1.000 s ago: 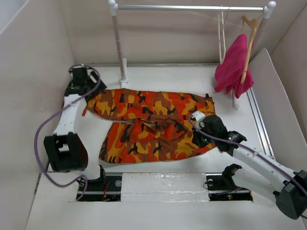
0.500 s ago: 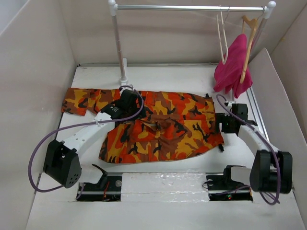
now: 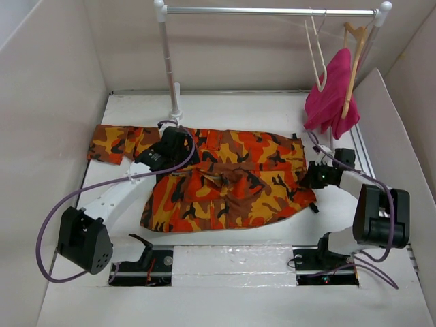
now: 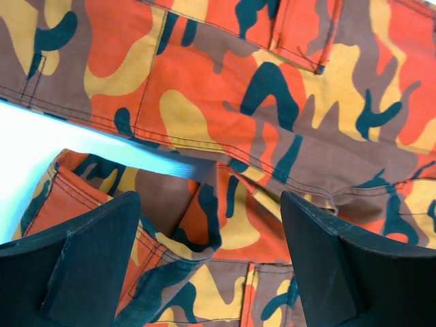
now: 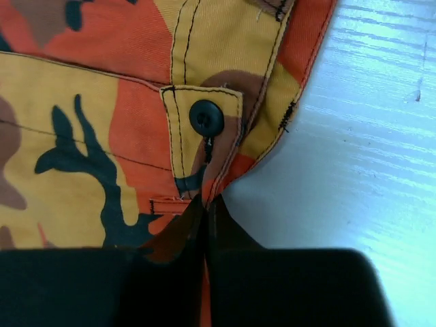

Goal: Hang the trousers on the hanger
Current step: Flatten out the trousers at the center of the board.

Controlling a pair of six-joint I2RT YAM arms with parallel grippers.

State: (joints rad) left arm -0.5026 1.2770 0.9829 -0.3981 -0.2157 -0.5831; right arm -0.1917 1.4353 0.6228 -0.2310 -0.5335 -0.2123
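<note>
Trousers (image 3: 225,180) flat across the white bench (image 3: 272,109), legs folded over. Left claw (image 3: 169,146) spread wide, poised well above the cloth by the fold. Right claw (image 3: 315,176) pinched together on the waistband edge, below the black button (image 5: 206,117). Hanger (image 3: 315,61) up on the rail (image 3: 272,11), beside the pink garment (image 3: 332,95)

The trousers (image 3: 225,180) lie spread flat on the white table (image 3: 231,109), with the left gripper (image 3: 167,148) over their upper left part and the right gripper (image 3: 315,176) at their right edge. The hanger (image 3: 313,54) hangs from the rail (image 3: 259,11), just beside a pink garment (image 3: 330,95).
</note>
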